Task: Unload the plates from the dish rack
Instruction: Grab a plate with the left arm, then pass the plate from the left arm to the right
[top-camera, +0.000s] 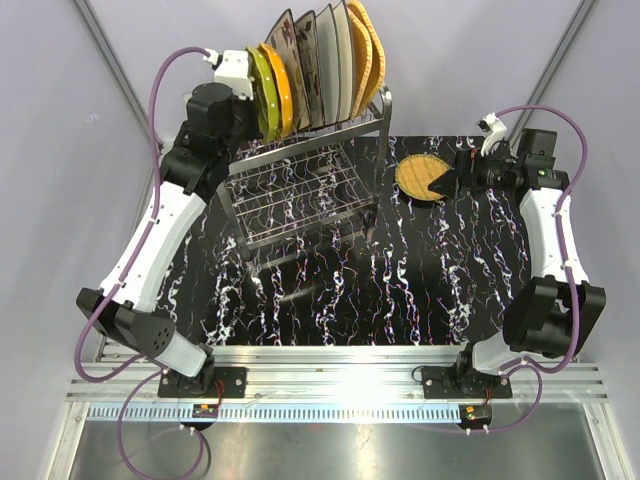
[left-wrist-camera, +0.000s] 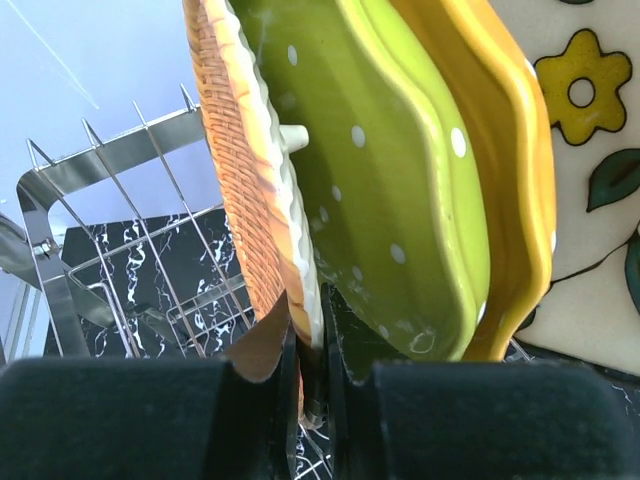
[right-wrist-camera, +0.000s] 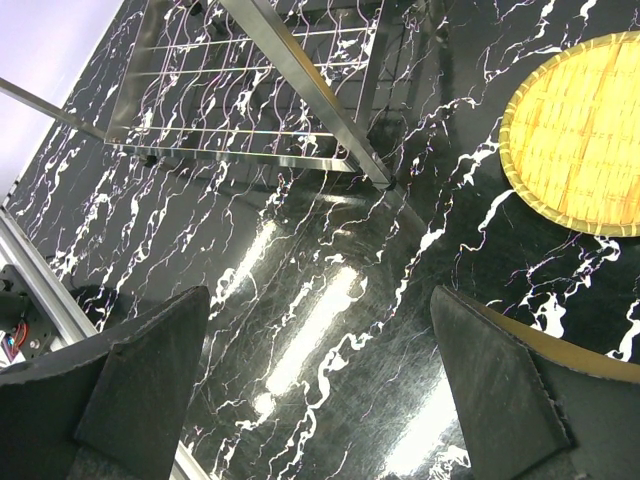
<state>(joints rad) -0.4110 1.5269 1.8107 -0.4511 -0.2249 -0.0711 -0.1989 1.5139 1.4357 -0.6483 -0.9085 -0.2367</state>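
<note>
The dish rack (top-camera: 300, 190) stands at the far edge of the tabletop (top-camera: 400, 290), left of the middle, with plates upright in its top prongs. At the row's left end, the left gripper (left-wrist-camera: 312, 370) is clamped on the lower rim of a woven tan-orange plate (left-wrist-camera: 240, 200), which stands against a lime-green dotted plate (left-wrist-camera: 400, 180), then an orange scalloped plate (left-wrist-camera: 510, 130) and a cream floral plate (left-wrist-camera: 590, 150). The right gripper (right-wrist-camera: 320, 300) hangs spread wide, holding nothing, just beside a round woven plate (right-wrist-camera: 585, 140) lying flat near the far right corner
</note>
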